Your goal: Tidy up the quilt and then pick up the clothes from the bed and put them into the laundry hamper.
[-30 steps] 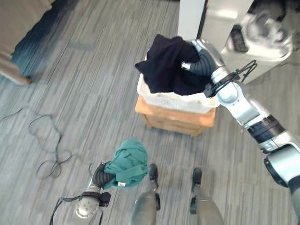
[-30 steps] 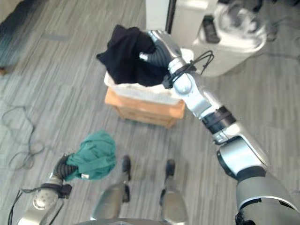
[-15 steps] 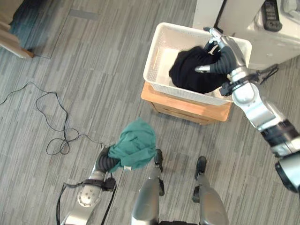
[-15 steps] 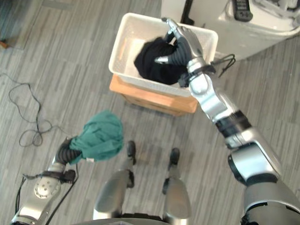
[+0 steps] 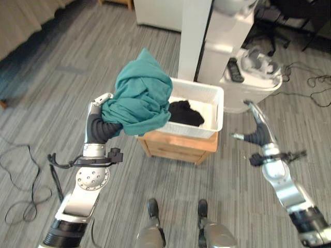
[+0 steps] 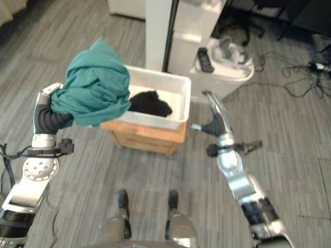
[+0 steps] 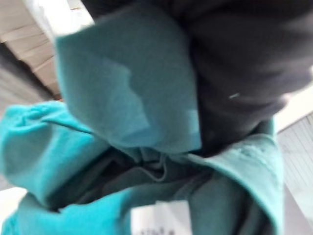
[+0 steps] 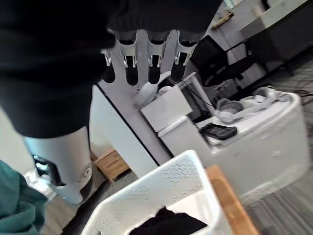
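A bunched teal garment (image 5: 139, 101) is held up by my left hand (image 5: 101, 128), over the left rim of the white laundry hamper (image 5: 219, 111). The hand's fingers are buried in the cloth, which crowds the left wrist view as teal folds (image 7: 122, 98). A black garment (image 5: 185, 112) lies inside the hamper. My right hand (image 5: 257, 135) hovers to the right of the hamper, apart from it, open and holding nothing. Its straight fingers (image 8: 154, 56) show in the right wrist view above the hamper (image 8: 161, 186).
The hamper rests on a low wooden stand (image 5: 176, 147). Behind it rise a white pillar (image 5: 194, 36) and a white rounded base (image 5: 253, 77) carrying a dark handset (image 5: 234, 70). Cables (image 5: 310, 82) trail on the floor at the right. A bed edge (image 5: 20, 26) lies at upper left.
My right hand has let the black garment drop into the hamper and drawn back to the right. My left arm has lifted the teal garment from low down up to the hamper's rim. The camera shifted.
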